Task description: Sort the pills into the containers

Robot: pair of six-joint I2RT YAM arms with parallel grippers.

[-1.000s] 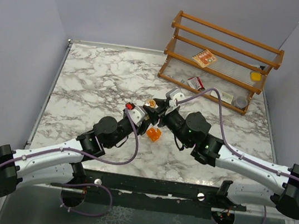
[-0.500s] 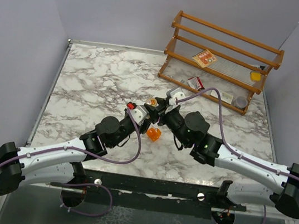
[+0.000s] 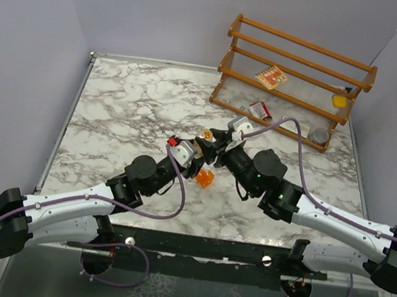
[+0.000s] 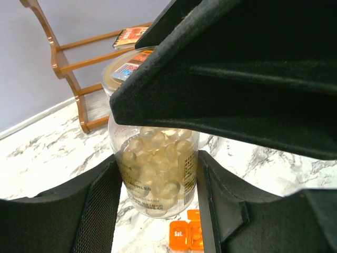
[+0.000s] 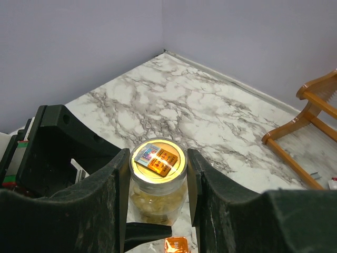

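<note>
Together we are gripping the clear pill jar (image 4: 158, 158) at frame center, left fingers (image 4: 108, 200) clamping its body, right fingers (image 5: 117, 184) its lid.

Jar (image 4: 155, 174) top is getting masked by right gripper (image 5: 158, 168) in left wrist view. Orange box (image 4: 185, 235) is running off bottom edge. Rack (image 3: 304, 45) items are reading too small overhead.

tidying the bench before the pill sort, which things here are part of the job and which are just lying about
Job: clear cylindrical jar of tan-yellow capsules, gripped by left gripper and right gripper; small orange square pill box.
Lying about: brown wooden rack; grey round tin; flat red-and-white packets.
</note>
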